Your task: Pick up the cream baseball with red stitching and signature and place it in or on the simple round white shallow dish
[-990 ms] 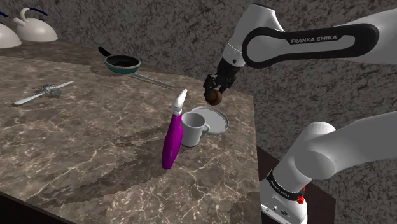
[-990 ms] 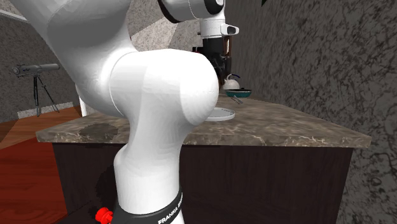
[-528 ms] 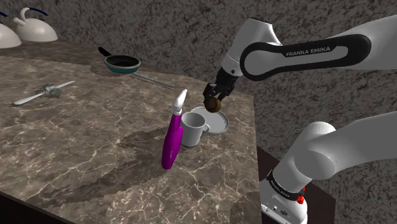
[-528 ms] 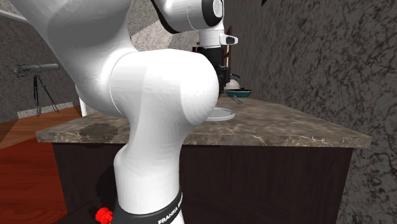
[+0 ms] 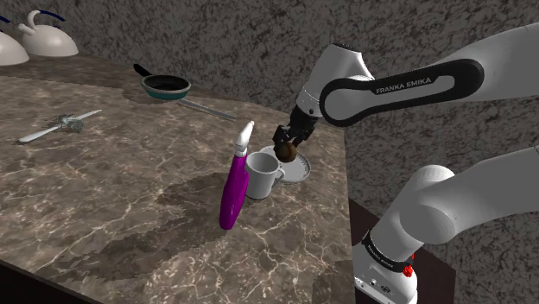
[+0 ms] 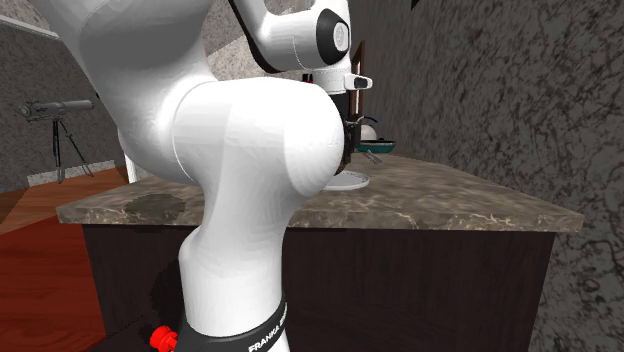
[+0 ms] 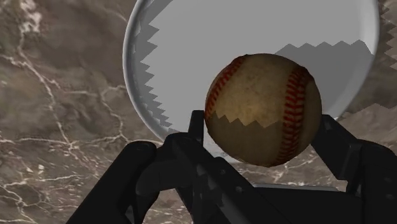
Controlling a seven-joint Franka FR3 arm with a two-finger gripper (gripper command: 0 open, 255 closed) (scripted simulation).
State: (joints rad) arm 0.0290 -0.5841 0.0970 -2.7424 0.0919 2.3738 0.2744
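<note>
A worn tan baseball (image 7: 264,108) with red stitching sits clasped between my gripper's (image 7: 264,143) black fingers (image 7: 194,137). Right beneath it lies the round white shallow dish (image 7: 254,25), close under the ball. In the shoulder view the gripper (image 5: 286,147) holds the ball (image 5: 288,153) low over the dish (image 5: 298,170) near the counter's right edge, just beside a white mug (image 5: 262,175). In the second exterior view the dish (image 6: 350,181) peeks out past the arm's big white joint, with the gripper (image 6: 348,135) partly hidden above it.
A purple spray bottle (image 5: 233,186) leans next to the mug. Farther back lie a teal frying pan (image 5: 167,85), a metal utensil (image 5: 59,126) and white kettles (image 5: 45,36). The marble counter (image 5: 104,199) ends just right of the dish. A rough wall stands behind.
The gripper has come down with the ball, from well above the dish to just over it, drifting slightly toward the mug. Nothing on the counter moved.
</note>
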